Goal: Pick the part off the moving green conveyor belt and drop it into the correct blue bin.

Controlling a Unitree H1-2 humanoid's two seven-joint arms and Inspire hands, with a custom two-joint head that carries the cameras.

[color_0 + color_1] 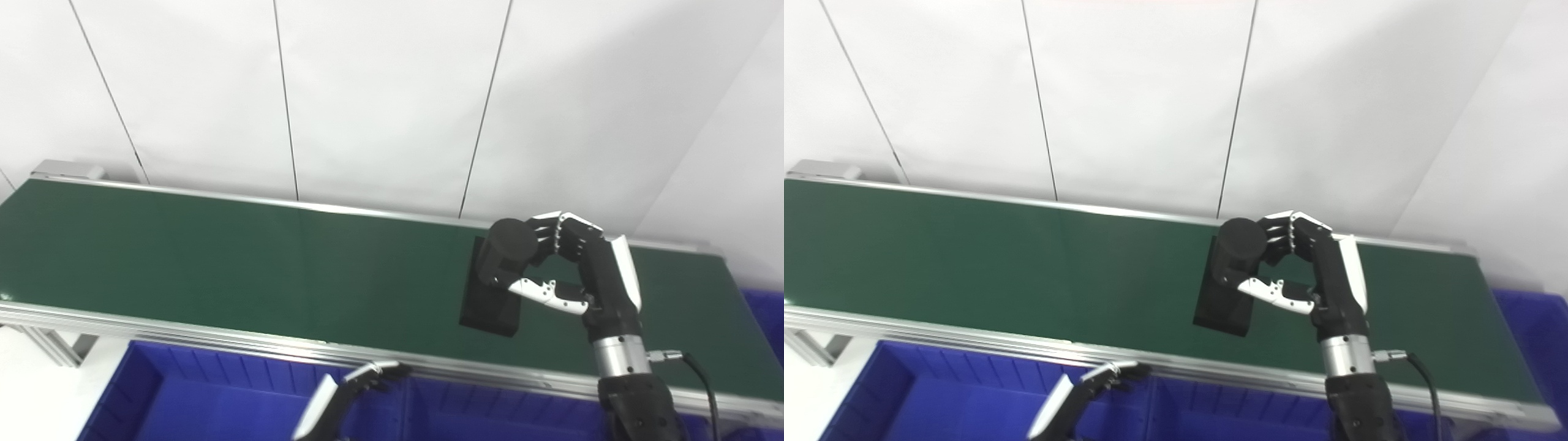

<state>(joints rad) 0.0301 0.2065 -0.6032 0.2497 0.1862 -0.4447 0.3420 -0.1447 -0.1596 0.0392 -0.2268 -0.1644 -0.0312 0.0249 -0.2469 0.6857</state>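
A black part (499, 275), made of a flat rectangular base with an upright cylinder on its far end, is seen above the long dark green conveyor belt (245, 257), towards its right end. The cylinder is grasped by the right hand (566, 266), black with white shells, with fingers curled over its far side and the thumb pressed against its near side. The base is held above the belt. The left hand (352, 392) is held low over the blue plastic bin (184, 392) just in front of the belt's aluminium rail (184, 334); its fingers are loosely extended and nothing is held. The corner of another blue bin (765, 318) is visible at the far right.
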